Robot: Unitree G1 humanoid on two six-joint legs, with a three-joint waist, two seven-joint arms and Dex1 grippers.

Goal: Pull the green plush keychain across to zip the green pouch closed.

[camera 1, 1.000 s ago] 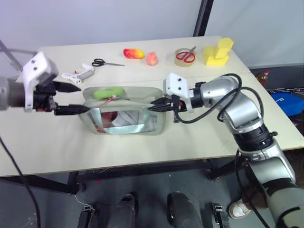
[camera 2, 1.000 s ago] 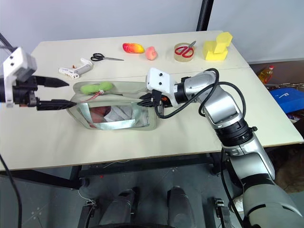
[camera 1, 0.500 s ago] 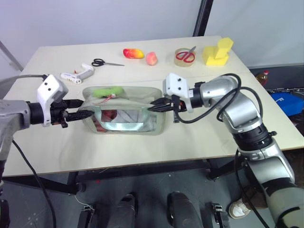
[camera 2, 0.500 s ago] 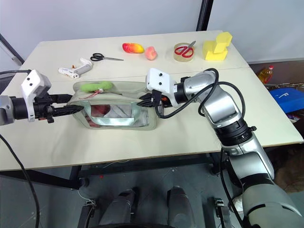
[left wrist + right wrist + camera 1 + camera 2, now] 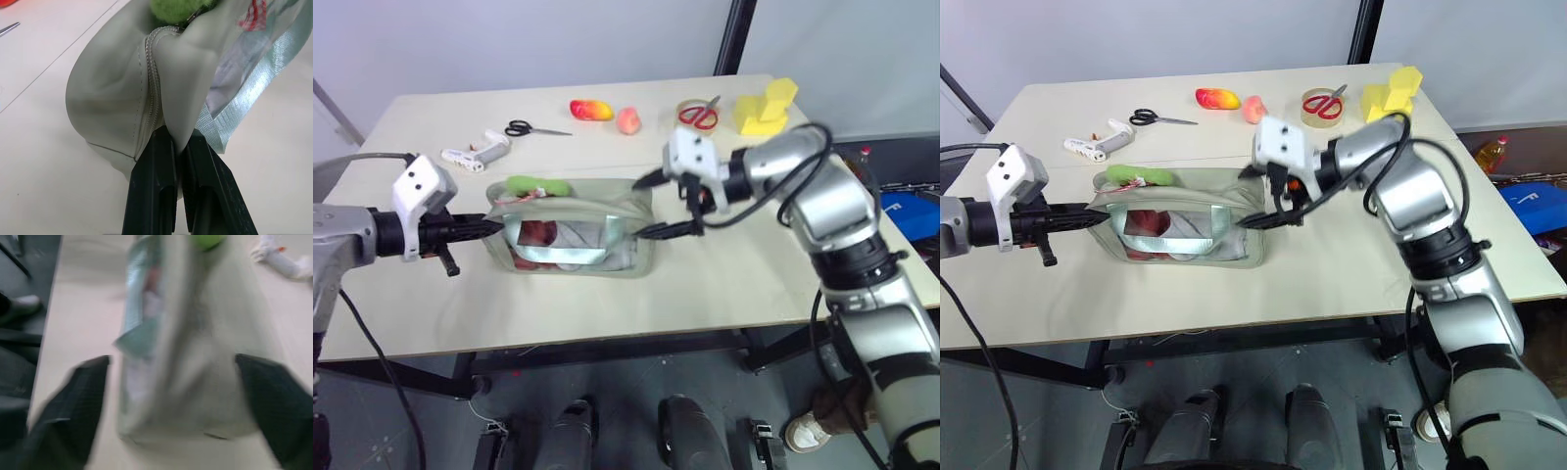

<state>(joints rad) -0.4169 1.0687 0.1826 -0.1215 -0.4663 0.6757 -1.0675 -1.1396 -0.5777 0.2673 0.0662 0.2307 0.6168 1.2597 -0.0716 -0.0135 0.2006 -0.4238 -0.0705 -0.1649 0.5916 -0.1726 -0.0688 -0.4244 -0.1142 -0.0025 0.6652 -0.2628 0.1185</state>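
The green pouch (image 5: 570, 233) lies across the middle of the table, clear window toward me, red and white contents showing inside. The green plush keychain (image 5: 536, 186) rests on its top near the left end. My left gripper (image 5: 495, 227) is shut on the pouch's left end, and in the left wrist view its fingers (image 5: 152, 186) pinch the fabric beside the zipper (image 5: 152, 88). My right gripper (image 5: 641, 209) is open at the pouch's right end, one finger above it and one in front, holding nothing. The right wrist view shows the pouch (image 5: 195, 357) between its spread fingers (image 5: 73, 411).
At the table's back lie black scissors (image 5: 534, 128), a white tool (image 5: 475, 152), a red-yellow toy fruit (image 5: 590, 109), a pink peach toy (image 5: 626, 120), a tape roll with red scissors (image 5: 697, 114) and yellow blocks (image 5: 766, 108). The table's front edge (image 5: 607, 338) is close.
My left gripper came in and shut on the pouch's left end. My right gripper let go of the right end, opened wide and rose a little.
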